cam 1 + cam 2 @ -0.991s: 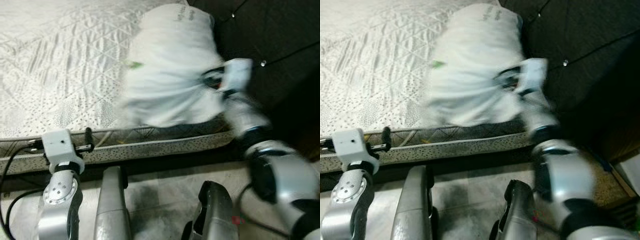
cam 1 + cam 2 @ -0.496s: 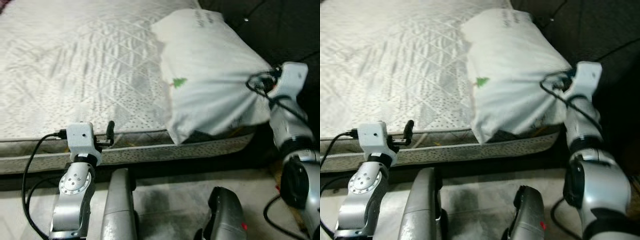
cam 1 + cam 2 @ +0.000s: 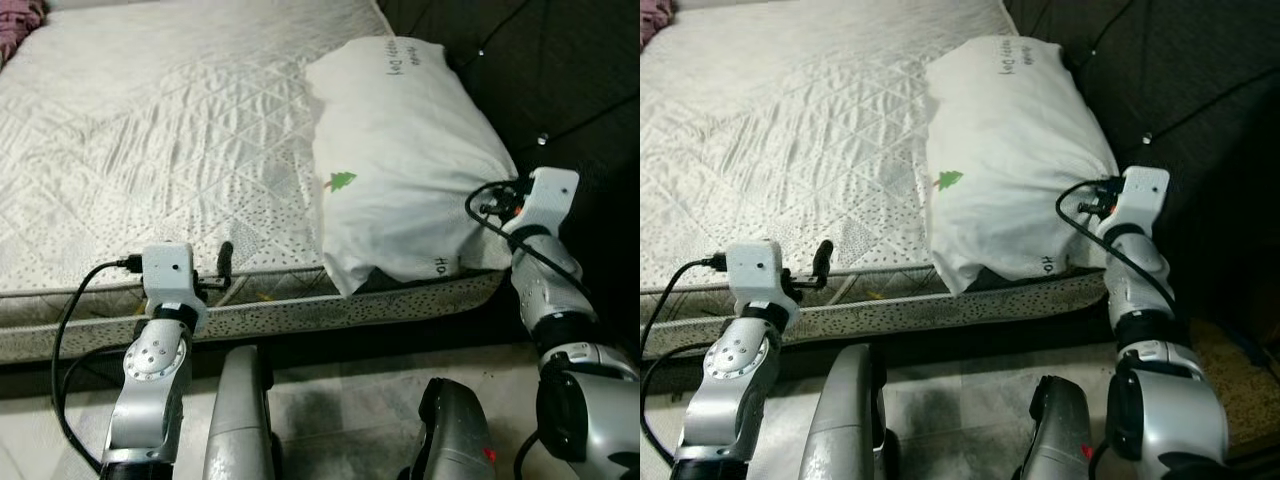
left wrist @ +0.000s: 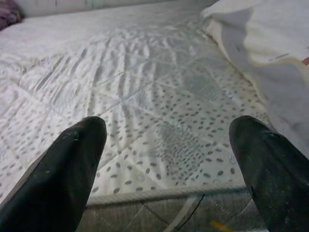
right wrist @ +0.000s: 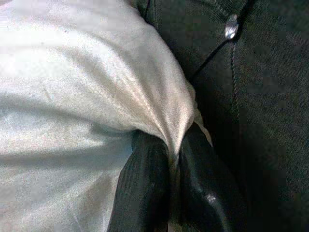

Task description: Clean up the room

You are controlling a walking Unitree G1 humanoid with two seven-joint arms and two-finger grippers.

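Observation:
A white pillow (image 3: 400, 150) with a small green tree print lies on the mattress (image 3: 150, 150), up against the dark headboard, its near end hanging over the front edge. My right gripper (image 5: 174, 164) is shut on a bunched corner of the pillow's cloth (image 3: 1085, 195) at the side next to the headboard. Down at the mattress's front edge my left gripper (image 4: 166, 130) stands open, its fingers (image 3: 225, 258) apart with nothing between them, to the left of the pillow.
A dark tufted headboard (image 3: 560, 80) runs along the right of the bed. A purple cloth (image 3: 18, 15) lies at the far left corner of the mattress. Pale floor (image 3: 330, 400) shows below the bed's edge, by my legs.
The pillow was blurred before and now lies settled on the mattress. My right gripper stayed on its corner. The view has shifted and steadied.

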